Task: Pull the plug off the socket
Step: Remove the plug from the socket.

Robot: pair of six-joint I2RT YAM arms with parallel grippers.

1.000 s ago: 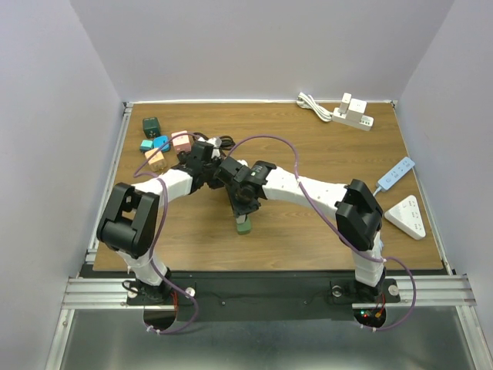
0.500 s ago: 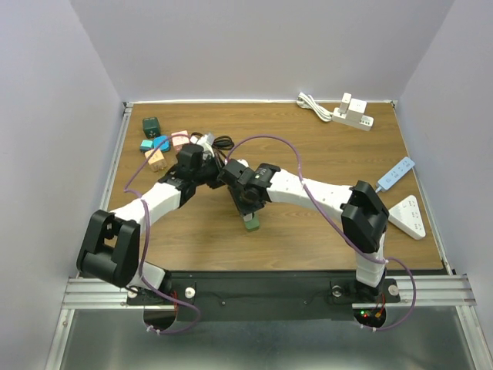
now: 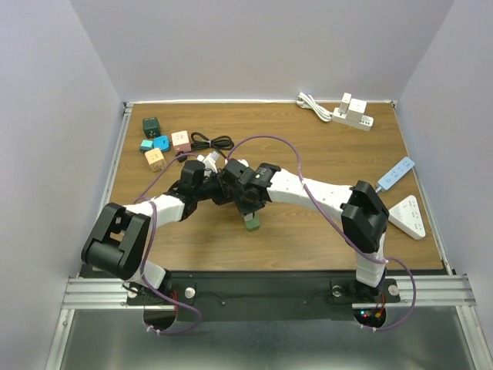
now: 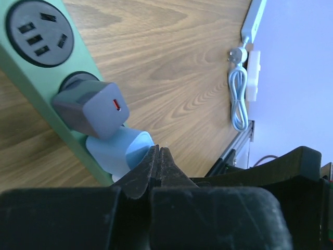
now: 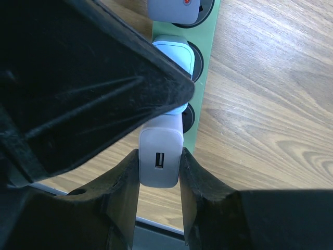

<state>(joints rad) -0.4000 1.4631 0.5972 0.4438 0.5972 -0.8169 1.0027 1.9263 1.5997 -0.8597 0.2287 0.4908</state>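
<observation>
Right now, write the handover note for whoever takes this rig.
Left gripper: shut, empty, tips beside the light blue adapter.
Right gripper: shut on the white charger.
Green power strip lies mid-table; the grey adapter is also plugged into it.
Done: grip taken.
Left: pull the white charger out; it looks still seated.

We look down on a wooden table (image 3: 323, 146) with warm brown grain, closed in by plain pale lilac walls (image 3: 262, 46) at the back and on both sides. Along its near edge run aluminium rails (image 3: 92, 291). The light falls evenly.
</observation>
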